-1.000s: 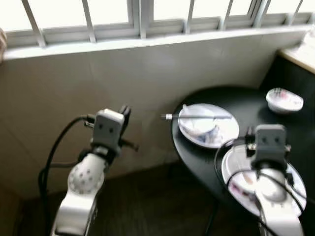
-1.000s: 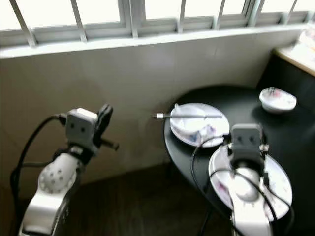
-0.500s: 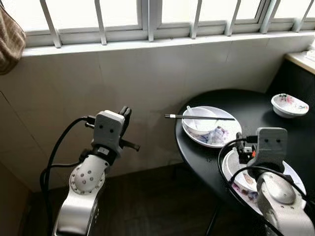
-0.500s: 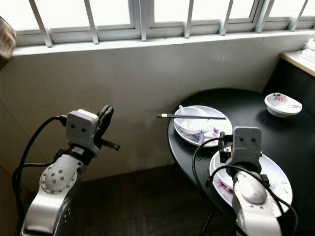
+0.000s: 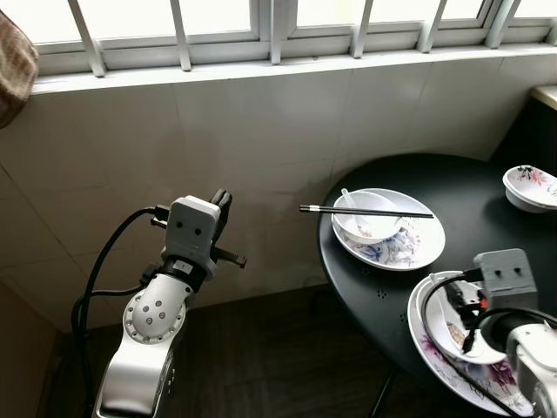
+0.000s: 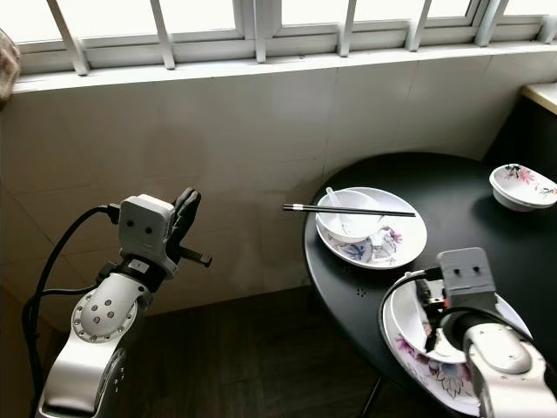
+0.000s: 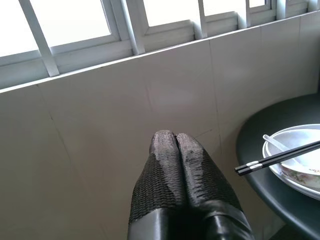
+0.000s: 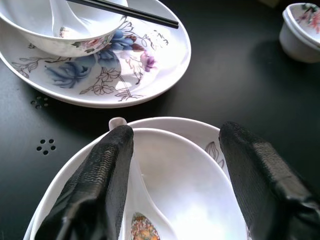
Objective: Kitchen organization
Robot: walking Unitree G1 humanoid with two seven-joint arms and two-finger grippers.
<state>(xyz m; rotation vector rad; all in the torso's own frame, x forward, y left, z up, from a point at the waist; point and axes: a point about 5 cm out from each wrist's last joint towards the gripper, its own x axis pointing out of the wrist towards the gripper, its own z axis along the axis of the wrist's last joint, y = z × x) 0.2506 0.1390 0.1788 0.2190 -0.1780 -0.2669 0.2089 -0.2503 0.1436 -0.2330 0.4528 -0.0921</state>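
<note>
Your right gripper [image 8: 172,175] hangs over the near white bowl [image 8: 190,190] at about 5 o'clock on the round black desk [image 5: 470,187], its fingers [image 8: 92,192] spread wide to either side of the bowl and holding nothing. That bowl carries a white ceramic spoon [image 8: 145,215] and sits in a floral-patterned white plate [image 6: 418,370] (only the plate's rim shows from the wrist). At roughly 11 o'clock from it lies a second floral plate [image 5: 418,248] with a white bowl [image 5: 370,225] on it, a white spoon [image 5: 355,205] inside and a pair of black chopsticks [image 5: 365,211] laid across the rim. A small floral bowl [image 5: 533,185] stands at 2 o'clock near the desk's far edge. Your left gripper [image 7: 176,142] is raised off the desk toward the tiled wall [image 5: 261,148] under the barred window [image 5: 261,26], fingers pressed together and empty.
</note>
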